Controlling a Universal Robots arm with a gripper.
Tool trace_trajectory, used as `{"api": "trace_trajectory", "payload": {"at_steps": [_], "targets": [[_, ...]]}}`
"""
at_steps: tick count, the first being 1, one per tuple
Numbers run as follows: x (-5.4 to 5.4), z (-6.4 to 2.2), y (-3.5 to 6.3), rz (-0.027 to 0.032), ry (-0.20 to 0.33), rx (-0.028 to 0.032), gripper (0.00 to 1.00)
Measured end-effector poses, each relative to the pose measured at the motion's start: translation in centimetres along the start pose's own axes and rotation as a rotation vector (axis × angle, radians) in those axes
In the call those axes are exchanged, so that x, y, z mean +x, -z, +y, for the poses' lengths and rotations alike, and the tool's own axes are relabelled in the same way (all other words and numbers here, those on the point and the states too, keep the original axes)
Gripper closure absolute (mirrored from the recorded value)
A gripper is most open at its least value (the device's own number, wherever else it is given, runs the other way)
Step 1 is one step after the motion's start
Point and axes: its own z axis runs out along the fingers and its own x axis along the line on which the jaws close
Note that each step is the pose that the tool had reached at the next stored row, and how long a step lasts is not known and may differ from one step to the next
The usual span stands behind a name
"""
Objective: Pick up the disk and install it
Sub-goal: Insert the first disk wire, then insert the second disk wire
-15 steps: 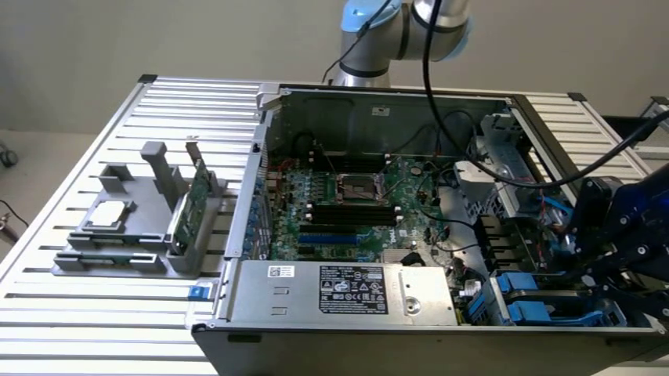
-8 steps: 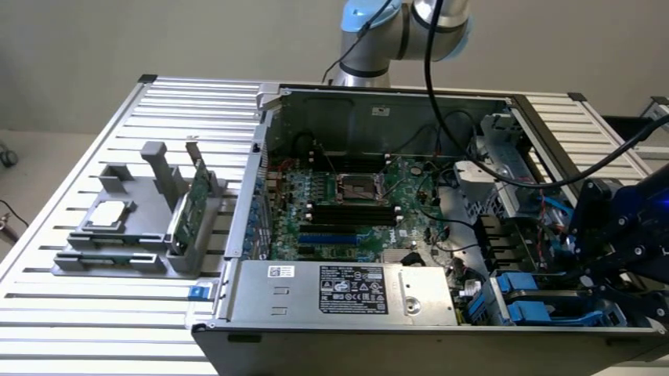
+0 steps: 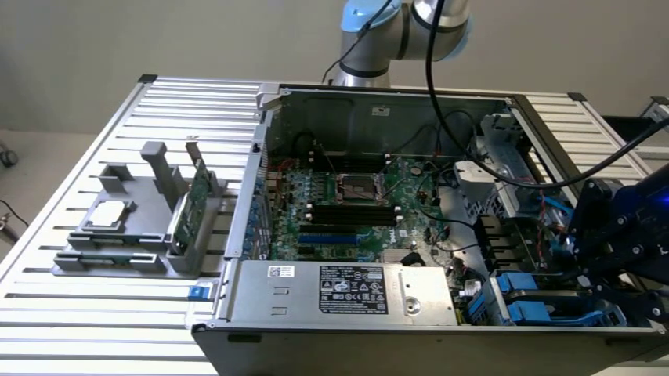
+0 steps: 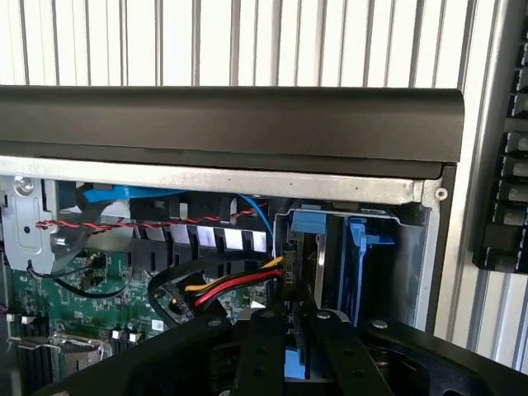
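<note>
The claw point(image 3: 616, 235) hangs over the corner of the open case point(image 3: 313, 345) that houses the drive bay point(image 4: 279, 227), well away from the board point(image 3: 345, 204) and from the grey fixture point(image 3: 125, 227), which sits on the counter point(image 3: 63, 313) far off toward the exterior view's left. In the wrist view the claw point(image 4: 293, 346) points straight at the bay, and the blue-framed disk point(image 4: 307, 224) stands on edge in a slot just ahead of it, with a second blue carrier point(image 4: 363, 243) in the slot beside. From the exterior view the disk point(image 3: 519, 286) lies close by the claw, toward the case's middle. The claw is closed. A sliver of blue shows low against its black body, but it is not clear whether that is a held carrier or just part of the bay beyond. My reading is that the work is at the bay end of the task, either a grasp on the carrier's blue frame or its seating, and the pictures do not settle which. Either way, the next motion calls for travel straight along the slot, square to its rails. It must also stay clear of the red and yellow cables point(image 4: 239, 285) that loop just to the side of the claw.
</note>
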Motion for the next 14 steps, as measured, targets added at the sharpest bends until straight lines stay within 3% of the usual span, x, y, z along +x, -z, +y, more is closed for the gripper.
{"api": "trace_trajectory", "payload": {"at_steps": [2, 14], "targets": [[0.0, 0.0, -0.01, -0.0025, -0.007, 0.0017, 0.83], [0.23, 0.01, -0.06, -0.0122, -0.026, -0.0016, 0.83]]}}
